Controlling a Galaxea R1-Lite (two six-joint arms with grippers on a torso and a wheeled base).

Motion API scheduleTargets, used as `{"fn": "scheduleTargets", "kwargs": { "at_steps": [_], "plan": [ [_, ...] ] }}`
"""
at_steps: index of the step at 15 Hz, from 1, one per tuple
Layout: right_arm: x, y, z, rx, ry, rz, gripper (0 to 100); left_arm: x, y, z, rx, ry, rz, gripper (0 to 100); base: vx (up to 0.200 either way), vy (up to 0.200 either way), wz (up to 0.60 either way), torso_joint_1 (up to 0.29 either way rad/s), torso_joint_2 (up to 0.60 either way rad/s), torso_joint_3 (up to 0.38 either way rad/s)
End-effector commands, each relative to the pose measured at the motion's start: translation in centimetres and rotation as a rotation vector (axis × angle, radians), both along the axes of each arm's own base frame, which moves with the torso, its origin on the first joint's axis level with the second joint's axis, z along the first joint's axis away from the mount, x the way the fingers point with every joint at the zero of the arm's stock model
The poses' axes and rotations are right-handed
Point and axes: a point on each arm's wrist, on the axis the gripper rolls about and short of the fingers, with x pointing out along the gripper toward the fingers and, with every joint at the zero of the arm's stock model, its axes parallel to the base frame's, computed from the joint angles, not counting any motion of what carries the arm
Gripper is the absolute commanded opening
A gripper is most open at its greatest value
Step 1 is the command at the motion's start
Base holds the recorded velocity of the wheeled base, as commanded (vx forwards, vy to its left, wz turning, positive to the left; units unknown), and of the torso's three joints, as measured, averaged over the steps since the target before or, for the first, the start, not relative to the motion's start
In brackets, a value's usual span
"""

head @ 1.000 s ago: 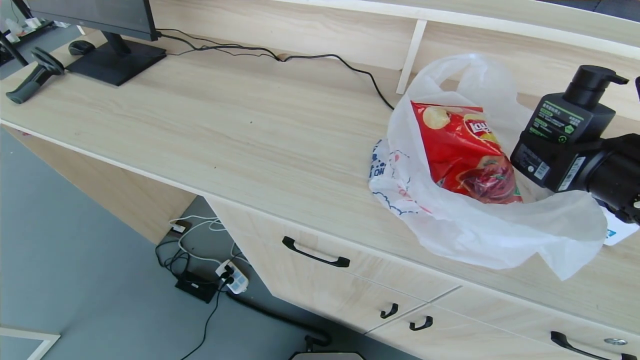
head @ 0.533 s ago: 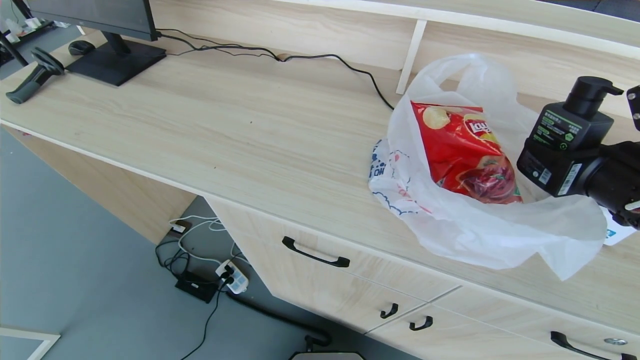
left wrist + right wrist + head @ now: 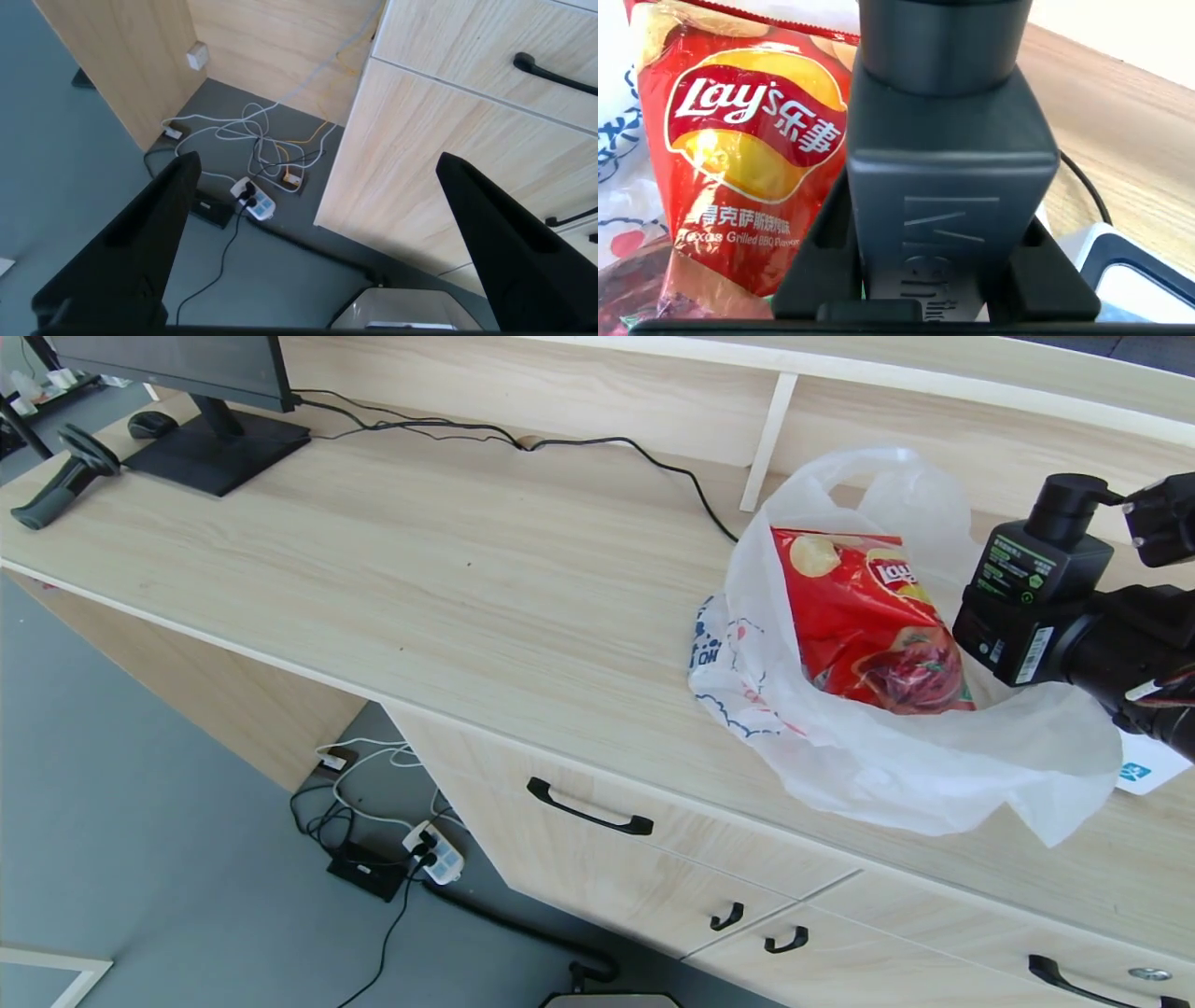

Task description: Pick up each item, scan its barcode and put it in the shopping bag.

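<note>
My right gripper (image 3: pixel 1074 649) is clenched tight on a black pump bottle (image 3: pixel 1027 588). The bottle hangs over the open mouth of the white shopping bag (image 3: pixel 934 775), just beside the red chip bag (image 3: pixel 868 616) that lies inside. The shopping bag sits on the bench (image 3: pixel 467 579). My left gripper (image 3: pixel 318 159) is spread wide with nothing in it, down by the drawers (image 3: pixel 439 140), above the cables (image 3: pixel 257 149) on the floor.

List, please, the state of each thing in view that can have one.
Bag: open, lying on the counter.
Chips: inside the bag.
Bottle: held near upright at the bag's mouth.
Right gripper: jaws shut on the bottle.
Left gripper: jaws open, empty.
Drawers: shut.
Scanner: lying on the counter, unheld.
</note>
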Motion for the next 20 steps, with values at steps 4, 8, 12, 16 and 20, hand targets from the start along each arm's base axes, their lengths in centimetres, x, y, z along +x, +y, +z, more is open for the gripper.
{"fn": "scheduleTargets", "kwargs": {
  "at_steps": [4,8,12,16,20],
  "plan": [
    [-0.4,0.3,-0.7,-0.029,0.021,0.012,0,0.0,0.0,0.0,0.000,0.001,0.000,100,0.000,0.000,0.00,0.000,0.00,0.000],
    [-0.9,0.2,-2.1,-0.035,0.069,0.018,0,0.0,0.0,0.0,0.000,0.001,0.000,100,0.000,0.000,0.00,0.000,0.00,0.000],
    [-1.1,0.2,-2.3,-0.031,0.063,0.020,0,0.0,0.0,0.0,0.000,0.001,0.000,100,0.000,0.000,0.00,0.000,0.00,0.000],
    [-1.2,0.3,-2.3,-0.030,0.060,0.023,0,0.0,0.0,0.0,0.000,0.001,0.000,100,0.000,0.000,0.00,0.000,0.00,0.000],
    [-1.5,0.3,-2.6,0.020,0.046,0.030,100,0.0,0.0,0.0,0.000,0.001,0.000,100,0.000,0.000,0.00,0.000,0.00,0.000]
  ]
}}
